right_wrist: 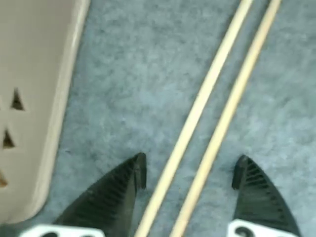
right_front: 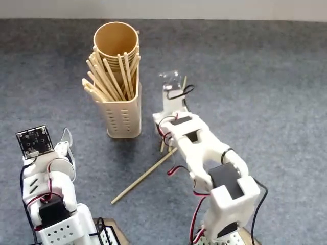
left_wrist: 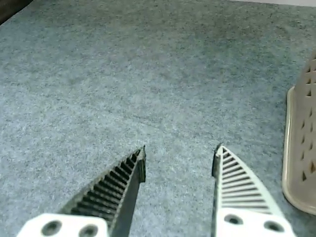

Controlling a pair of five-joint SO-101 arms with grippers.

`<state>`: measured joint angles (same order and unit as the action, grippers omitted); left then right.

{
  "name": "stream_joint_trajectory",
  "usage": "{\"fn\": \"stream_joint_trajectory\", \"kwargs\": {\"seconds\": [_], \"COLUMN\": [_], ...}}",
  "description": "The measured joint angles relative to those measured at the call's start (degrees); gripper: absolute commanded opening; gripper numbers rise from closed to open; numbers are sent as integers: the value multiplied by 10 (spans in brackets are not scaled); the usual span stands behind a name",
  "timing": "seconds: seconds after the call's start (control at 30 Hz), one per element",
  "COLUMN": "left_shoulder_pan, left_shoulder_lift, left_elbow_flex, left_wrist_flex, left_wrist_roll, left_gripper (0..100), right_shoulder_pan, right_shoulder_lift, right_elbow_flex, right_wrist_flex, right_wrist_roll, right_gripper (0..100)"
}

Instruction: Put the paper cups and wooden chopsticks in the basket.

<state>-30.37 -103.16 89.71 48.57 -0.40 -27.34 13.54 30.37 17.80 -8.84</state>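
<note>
1. You have a grey mat [right_front: 276,71] under everything. It has a short, felt-like nap and reaches both side edges of the high view.
2. Along the far side you see a pale strip [right_front: 204,9] where the mat ends. You cannot tell whether it is wall or bare surface.
3. In your left wrist view the mat meets a dark corner [left_wrist: 9,7] at its far edge.
4. At the near edge of the high view a bit of brown board [right_front: 116,230] lies on the mat.
5. Your light is soft and even, and the shadows on the mat are faint and short.
</note>
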Motion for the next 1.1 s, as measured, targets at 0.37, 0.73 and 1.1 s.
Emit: {"fn": "stream_joint_trajectory", "kwargs": {"seconds": [0.37, 0.73, 1.1], "left_shoulder_pan": [0, 6, 33], "left_shoulder_lift": [0, 0, 0], "left_elbow_flex": [0, 6, 21], "left_wrist_flex": [2, 2, 2], "left_wrist_roll": [0, 0, -31], "left_gripper": [238, 238, 238], "right_shoulder_pan": [34, 64, -30], "right_shoulder_lift": [73, -237, -448], "right_elbow_flex": [-148, -155, -155], "right_wrist_flex": [163, 213, 29], "right_wrist_roll": [0, 2, 68], "right_gripper": [5, 5, 5]}}
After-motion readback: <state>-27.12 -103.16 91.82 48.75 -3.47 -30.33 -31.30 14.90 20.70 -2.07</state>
